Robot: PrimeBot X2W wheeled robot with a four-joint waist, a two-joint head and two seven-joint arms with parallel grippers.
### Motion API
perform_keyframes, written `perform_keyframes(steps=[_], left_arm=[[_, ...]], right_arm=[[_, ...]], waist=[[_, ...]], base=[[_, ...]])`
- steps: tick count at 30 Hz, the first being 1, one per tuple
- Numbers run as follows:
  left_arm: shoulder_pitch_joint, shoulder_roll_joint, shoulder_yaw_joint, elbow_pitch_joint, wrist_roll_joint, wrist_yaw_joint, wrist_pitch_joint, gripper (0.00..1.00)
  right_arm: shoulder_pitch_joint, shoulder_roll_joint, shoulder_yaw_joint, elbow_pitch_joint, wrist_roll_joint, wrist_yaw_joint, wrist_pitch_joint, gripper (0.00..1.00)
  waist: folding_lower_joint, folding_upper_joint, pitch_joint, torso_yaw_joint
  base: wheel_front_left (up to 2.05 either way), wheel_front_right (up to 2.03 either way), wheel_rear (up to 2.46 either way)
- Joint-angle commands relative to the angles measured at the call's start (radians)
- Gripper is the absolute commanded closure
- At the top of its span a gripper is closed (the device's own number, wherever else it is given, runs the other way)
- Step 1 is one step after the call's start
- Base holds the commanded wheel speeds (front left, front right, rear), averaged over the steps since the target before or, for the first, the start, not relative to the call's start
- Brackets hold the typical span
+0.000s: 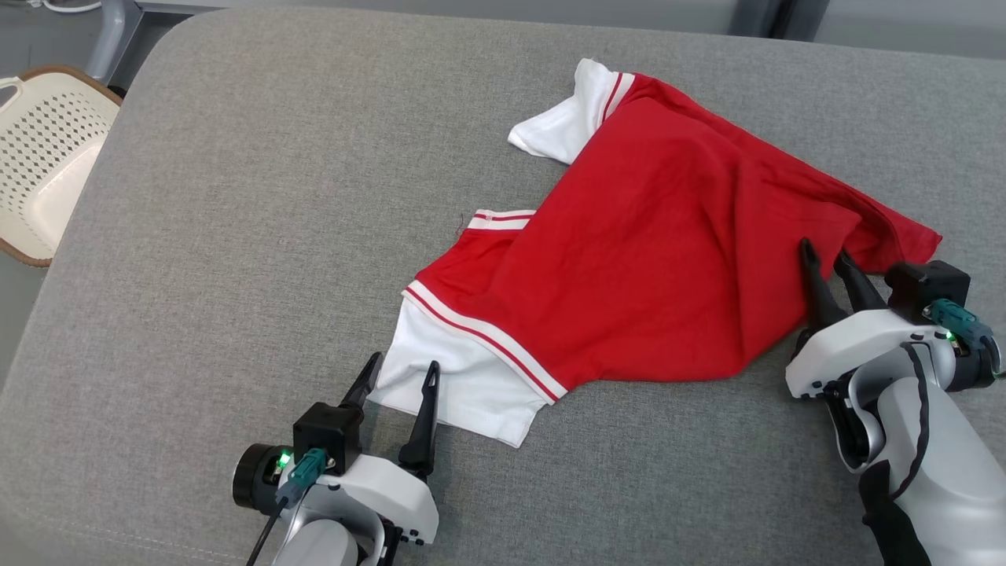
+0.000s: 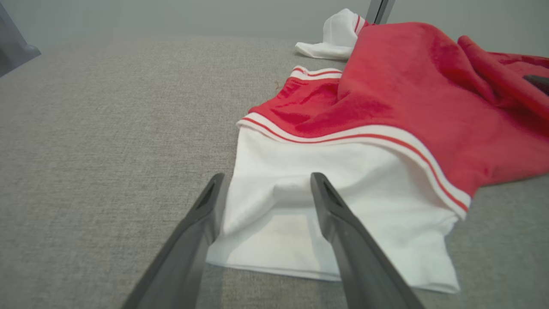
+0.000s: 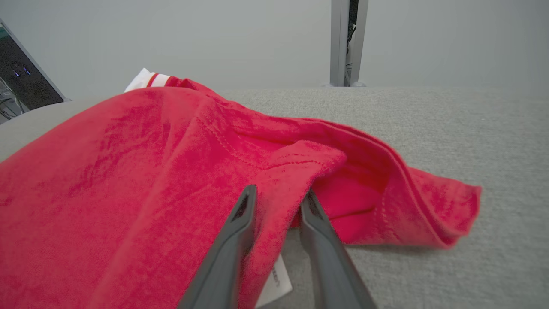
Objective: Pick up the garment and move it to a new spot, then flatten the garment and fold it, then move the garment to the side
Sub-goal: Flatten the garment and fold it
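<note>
The left claw (image 1: 404, 363) stands wide open and low on the bench (image 1: 236, 236). Its two dark fingers straddle the near corner of a white sleeve (image 2: 300, 171), one just off the sleeve's outer edge and the other over the white cloth. Nothing is pinched between them.

The right claw (image 1: 824, 250) sits at the far right of the garment (image 1: 668, 236), fingers set narrow. A fold of the red cloth lies between them, close to the hem. From here I cannot tell whether they truly pinch it or only flank it. In the right wrist view, a small white label (image 3: 276, 283) pokes out under the red edge just beside those fingers.

The garment is a red shirt with white sleeves and red-and-white striped trim. It lies crumpled and part-folded on the grey fabric bench, right of the middle. The red body is spread in a rough slanted patch, rumpled into ridges toward the right claw. The second white sleeve (image 1: 558, 118) sticks out at the far top edge, well apart from the one by the left claw.

Off the bench's left edge stands a cream perforated basket (image 1: 39, 157) with a brown rim. Beyond the far edge a grey metal post (image 3: 345, 43) rises.
</note>
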Motion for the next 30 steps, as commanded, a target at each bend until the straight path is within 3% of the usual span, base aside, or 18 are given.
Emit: perform_keyframes(steps=[1, 2, 10, 22, 23, 24, 25, 30], left_arm=[[0.000, 0.004, 0.006, 0.000, 0.004, -0.004, -0.002, 0.00], [0.001, 0.004, 0.007, 0.001, 0.004, -0.003, -0.002, 0.00], [0.014, 0.004, 0.022, 0.007, 0.013, -0.003, -0.002, 0.00], [0.082, 0.004, 0.072, 0.036, 0.022, 0.005, -0.002, 0.00], [0.089, 0.004, 0.078, 0.040, 0.024, 0.005, -0.002, 0.00], [0.097, 0.004, 0.086, 0.044, 0.026, 0.005, -0.002, 0.00], [0.106, 0.005, 0.094, 0.046, 0.030, 0.007, -0.002, 0.00], [0.144, 0.004, 0.146, 0.053, 0.054, 0.012, -0.002, 0.00]], right_arm=[[-0.014, -0.005, -0.002, -0.005, 0.000, 0.000, -0.004, 0.90], [-0.012, -0.005, -0.001, -0.005, 0.002, 0.000, -0.004, 1.00], [0.037, 0.003, -0.019, -0.098, 0.013, 0.000, -0.004, 1.00], [0.294, 0.015, -0.088, -0.242, 0.003, 0.000, -0.004, 1.00], [0.310, 0.017, -0.100, -0.238, -0.005, 0.000, -0.004, 0.89], [0.324, 0.020, -0.113, -0.237, -0.015, 0.000, -0.004, 0.58], [0.335, 0.023, -0.131, -0.239, -0.021, 0.000, -0.004, 0.00], [0.382, 0.039, -0.205, -0.269, -0.057, 0.000, -0.004, 0.00]], waist=[[0.0000, 0.0000, -0.001, -0.001], [0.0000, 0.0000, -0.002, -0.002], [0.0000, 0.0000, -0.050, -0.058], [0.0000, 0.0000, -0.199, -0.175], [0.0000, 0.0000, -0.209, -0.182], [0.0000, 0.0000, -0.220, -0.189], [0.0000, 0.0000, -0.228, -0.195], [0.0000, 0.0000, -0.265, -0.221]], base=[[0.00, 0.00, 0.00], [0.00, 0.00, 0.00], [0.00, 0.00, 0.00], [0.00, 0.00, 0.00], [0.00, 0.00, 0.00], [0.00, 0.00, 0.00], [0.00, 0.00, 0.00], [0.00, 0.00, 0.00]])
